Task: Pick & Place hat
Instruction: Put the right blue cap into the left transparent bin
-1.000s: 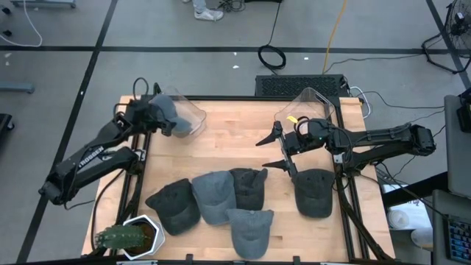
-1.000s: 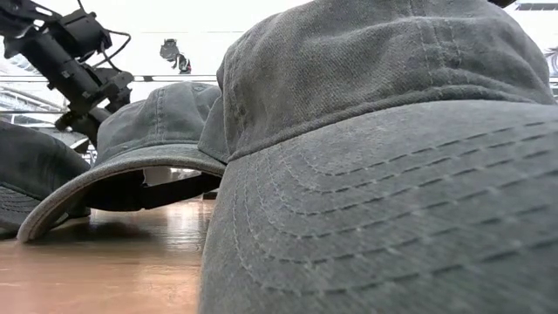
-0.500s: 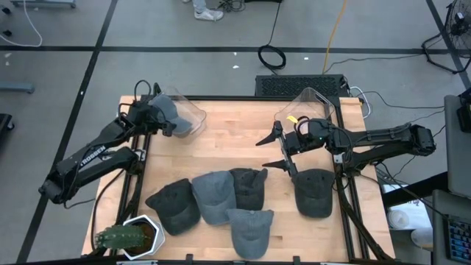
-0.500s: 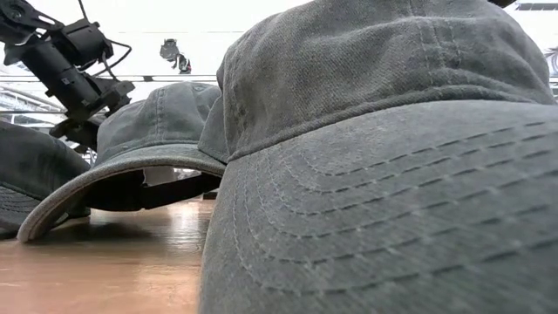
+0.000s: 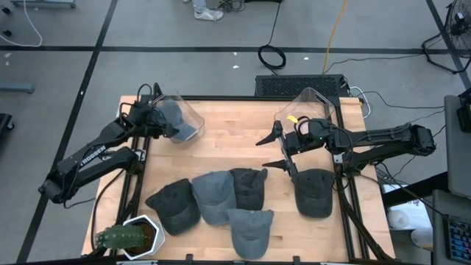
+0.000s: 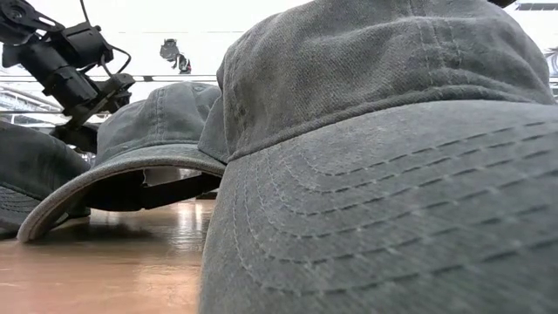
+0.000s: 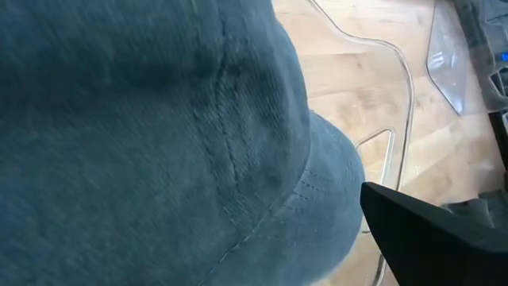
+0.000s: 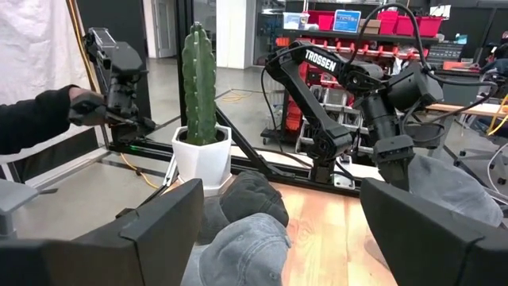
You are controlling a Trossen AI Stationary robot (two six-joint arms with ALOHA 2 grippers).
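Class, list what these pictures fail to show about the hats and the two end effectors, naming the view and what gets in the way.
- Left end effector: only one of its fingers shows, over the grey hat, in the high view; in the left wrist view the hat fills the picture.
- Low view: a big hat close to the camera blocks most of the table.
- Cactus: partly cut off by the high view's bottom edge.

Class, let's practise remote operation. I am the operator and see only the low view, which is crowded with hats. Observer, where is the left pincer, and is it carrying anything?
Observer: The left pincer is at the table's far left corner, holding a grey hat at a clear container.
Operator: And the right pincer?
Observer: The right pincer is open and empty, above the table's middle.
Operator: Is there anything besides hats?
Observer: A potted cactus stands at the near left corner.
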